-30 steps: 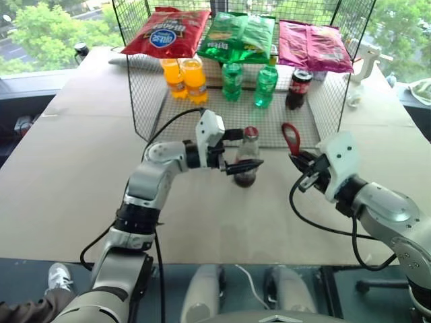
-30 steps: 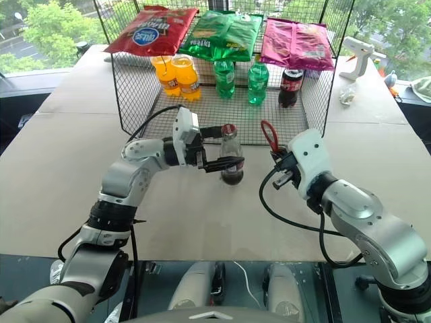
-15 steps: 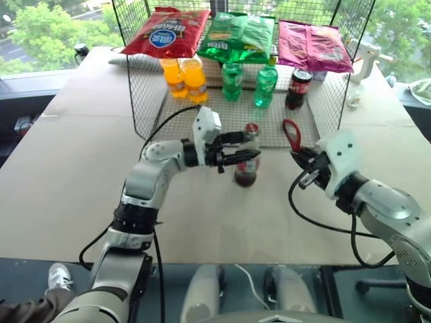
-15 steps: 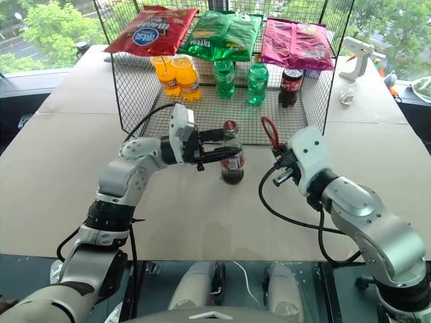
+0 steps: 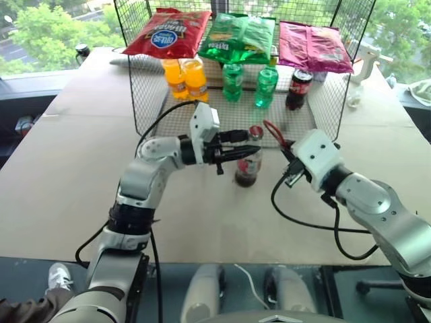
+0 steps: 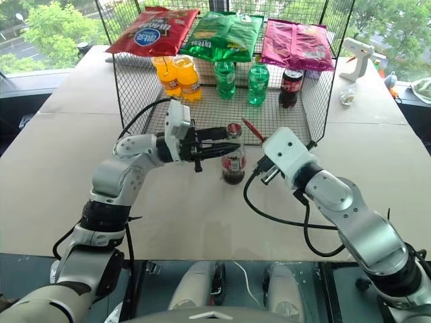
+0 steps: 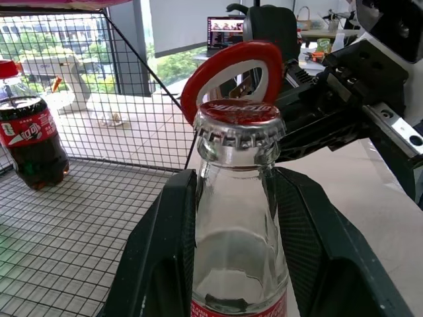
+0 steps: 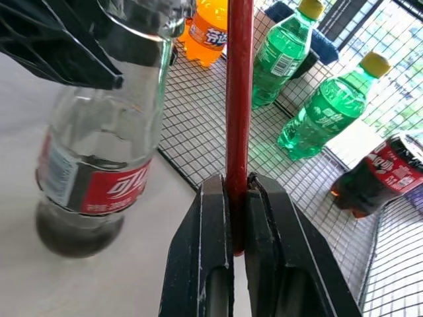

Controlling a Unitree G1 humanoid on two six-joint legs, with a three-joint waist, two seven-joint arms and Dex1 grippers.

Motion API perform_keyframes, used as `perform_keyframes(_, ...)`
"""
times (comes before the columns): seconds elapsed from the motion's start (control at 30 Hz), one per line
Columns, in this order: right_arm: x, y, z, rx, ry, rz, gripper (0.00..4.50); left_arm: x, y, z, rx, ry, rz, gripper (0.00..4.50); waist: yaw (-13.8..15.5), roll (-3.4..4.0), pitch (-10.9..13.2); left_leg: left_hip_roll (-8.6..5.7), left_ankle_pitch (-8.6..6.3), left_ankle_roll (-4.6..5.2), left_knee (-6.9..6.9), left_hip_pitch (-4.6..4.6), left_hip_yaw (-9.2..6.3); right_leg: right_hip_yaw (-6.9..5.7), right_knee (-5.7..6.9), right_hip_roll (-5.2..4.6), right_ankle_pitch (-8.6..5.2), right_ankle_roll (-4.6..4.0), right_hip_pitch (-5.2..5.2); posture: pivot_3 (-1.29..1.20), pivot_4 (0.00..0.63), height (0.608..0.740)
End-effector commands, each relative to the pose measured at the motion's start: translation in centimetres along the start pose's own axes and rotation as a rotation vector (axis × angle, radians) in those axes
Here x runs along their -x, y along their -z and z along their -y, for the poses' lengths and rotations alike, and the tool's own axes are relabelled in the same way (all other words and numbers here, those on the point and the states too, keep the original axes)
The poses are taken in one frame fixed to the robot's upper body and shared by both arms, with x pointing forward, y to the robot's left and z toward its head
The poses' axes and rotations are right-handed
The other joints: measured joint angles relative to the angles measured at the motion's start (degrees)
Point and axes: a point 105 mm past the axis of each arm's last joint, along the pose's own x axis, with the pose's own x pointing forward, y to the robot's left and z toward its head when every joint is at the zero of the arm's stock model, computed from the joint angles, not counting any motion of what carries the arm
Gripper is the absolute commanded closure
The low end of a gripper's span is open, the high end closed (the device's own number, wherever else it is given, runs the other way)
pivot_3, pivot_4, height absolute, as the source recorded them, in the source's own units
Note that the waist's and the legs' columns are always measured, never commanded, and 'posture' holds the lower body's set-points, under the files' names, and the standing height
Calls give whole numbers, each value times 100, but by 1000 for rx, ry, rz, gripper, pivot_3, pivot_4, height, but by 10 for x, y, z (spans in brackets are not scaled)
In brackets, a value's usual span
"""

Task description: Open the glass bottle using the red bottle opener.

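From the head camera, the left gripper [image 5: 237, 152] is clamped on the glass bottle [image 5: 247, 159], which stands on the table [image 5: 60, 195] just before the wire basket's [image 5: 145, 94] open front edge. The right gripper [image 5: 286, 156] pinches the red bottle opener [image 5: 272, 132].

Left wrist view: fingers [image 7: 155, 264] flank the neck; cap on, opener's loop just behind it.

Right wrist view: fingers tight on the handle; green bottles [image 8: 281, 56] beyond.

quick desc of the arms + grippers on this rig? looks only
Both arms are silver-grey metal segments with black joint bands. Each wrist carries a boxy white housing. The left gripper and right gripper each have two flat black fingers, ribbed on the inner faces. A loose black cable loops along each arm.
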Motion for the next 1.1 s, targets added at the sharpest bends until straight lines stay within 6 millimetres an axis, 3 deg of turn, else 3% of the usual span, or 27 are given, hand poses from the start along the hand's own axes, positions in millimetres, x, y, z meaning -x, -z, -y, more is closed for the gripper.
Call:
perform_keyframes(0.03,1,-15,4,43,29,69,4500,-1,4,7,3,28,-22,3230,2,0,0,0,0,0,0,0,0,0,0,0,0,0,0,0,150,740)
perform_keyframes(0.23,-1,-15,2,71,20,74,4500,-3,8,5,20,16,-30,3230,2,0,0,0,0,0,0,1,0,-1,0,0,-1,1,1,0,150,740)
perform_keyframes(0.33,-1,-15,0,75,18,74,4500,-3,8,5,21,16,-30,1770,-4,0,0,0,0,0,0,0,0,-1,0,0,-1,1,0,0,150,740)
perform_keyframes(0.4,-2,-15,0,76,17,74,4500,-4,9,5,18,12,-34,1083,-3,0,0,0,0,0,0,-1,1,-1,0,0,0,0,0,0,150,740)
perform_keyframes(0.97,-4,-15,-1,80,17,81,4500,-8,15,3,0,14,-57,1083,-3,1,0,0,0,-1,0,-1,0,-1,0,0,0,0,-1,0,150,740)
perform_keyframes(1.07,-3,-15,-1,82,17,81,4500,-9,15,4,-3,17,-55,1681,-3,1,0,0,1,-1,0,-1,1,-1,0,0,0,0,-1,0,150,740)
perform_keyframes(1.1,-3,-15,-1,83,17,81,4500,-9,15,4,-3,17,-55,2067,-3,0,0,0,1,-1,0,-1,1,-1,0,0,0,0,-1,0,150,740)
